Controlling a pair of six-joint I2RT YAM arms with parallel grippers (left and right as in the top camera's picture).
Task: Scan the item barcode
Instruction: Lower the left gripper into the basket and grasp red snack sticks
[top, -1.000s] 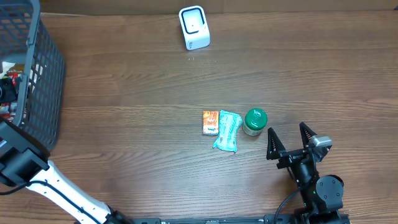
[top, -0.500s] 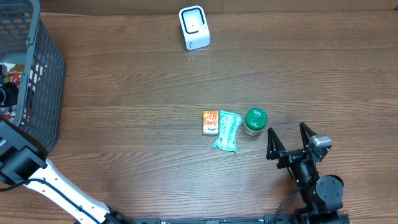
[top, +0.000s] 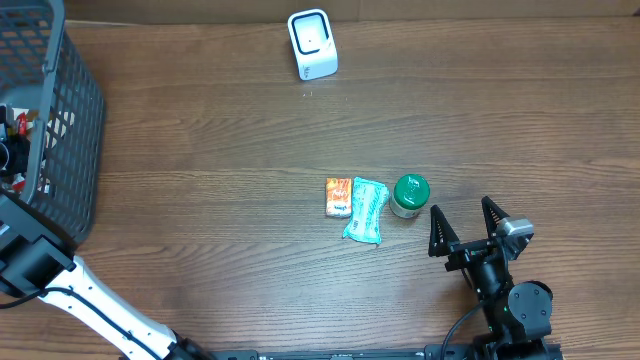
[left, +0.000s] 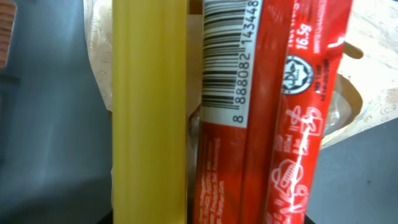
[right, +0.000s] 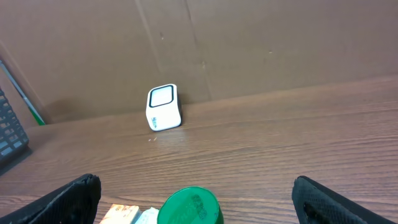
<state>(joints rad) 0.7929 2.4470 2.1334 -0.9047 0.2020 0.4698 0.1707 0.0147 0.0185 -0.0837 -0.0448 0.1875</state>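
**A:** What changed in the last second?

**B:** Little. Your left arm (top: 40, 265) shifted slightly in the basket (top: 70, 120) at the surface's left edge.

**A:** And the item?

**B:** The red packet (left: 267, 137) is in that basket, and its barcode (left: 230, 62) fills the wrist view. You cannot tell the left claw's grip. The right claw (top: 461, 207) gapes, idle. This is probably the pickup.

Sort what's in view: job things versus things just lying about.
Job: red barcoded packet, scanner, basket.
Lying about: orange packet, teal packet, green-lidded jar, yellow pack.
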